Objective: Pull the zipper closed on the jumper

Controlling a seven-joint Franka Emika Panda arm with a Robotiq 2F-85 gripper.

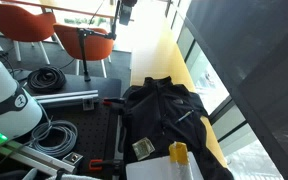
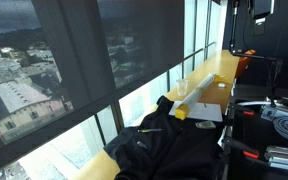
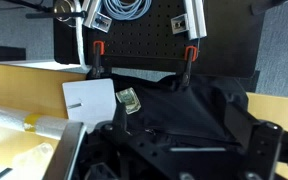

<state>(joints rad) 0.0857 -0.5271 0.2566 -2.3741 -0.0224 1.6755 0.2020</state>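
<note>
A black jumper (image 1: 164,110) lies spread out on the yellow bench next to the black board; it also shows in an exterior view (image 2: 169,145) and in the wrist view (image 3: 189,105). A thin pale zipper line runs across its front and shows in the wrist view (image 3: 199,150) too. My gripper (image 3: 184,150) hangs high above the jumper, its two dark fingers spread wide and empty. In both exterior views only its lower end shows at the top edge (image 1: 126,10) (image 2: 262,10).
A white sheet (image 3: 89,100) and a white tube with a yellow-taped end (image 1: 178,152) lie beside the jumper, and a small green banknote lies on it. Two red-tipped clamps (image 3: 97,50) stand on the pegboard. Coiled cables (image 1: 44,78) and orange chairs (image 1: 29,25) are beyond. Window glass (image 2: 134,60) borders the bench.
</note>
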